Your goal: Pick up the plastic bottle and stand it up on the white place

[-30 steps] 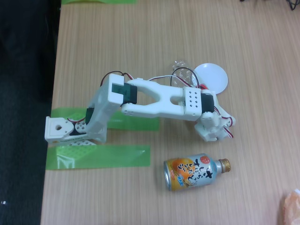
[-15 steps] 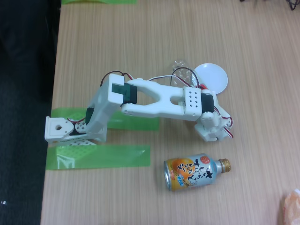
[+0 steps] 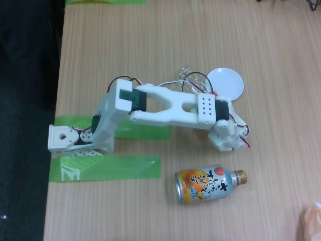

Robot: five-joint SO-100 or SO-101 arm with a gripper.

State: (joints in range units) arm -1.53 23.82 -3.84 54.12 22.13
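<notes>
the white arm reaches right across the wooden table [image 3: 150, 40]; its gripper [image 3: 228, 143] points down, jaws hidden, so i cannot tell their state. the clear plastic bottle [image 3: 189, 75] lies mostly behind the arm, touching the left edge of the round white plate [image 3: 228, 80]. an orange-and-silver metal can-bottle [image 3: 206, 184] lies nearer.

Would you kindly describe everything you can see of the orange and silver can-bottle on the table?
The can-bottle lies on its side on the wooden table, below the arm in the fixed view. Its metal-looking body is orange with silver toward the neck and dark lettering; a gold cap, on, points right. It lies apart from the green tape strip, and nothing else touches it.
</notes>
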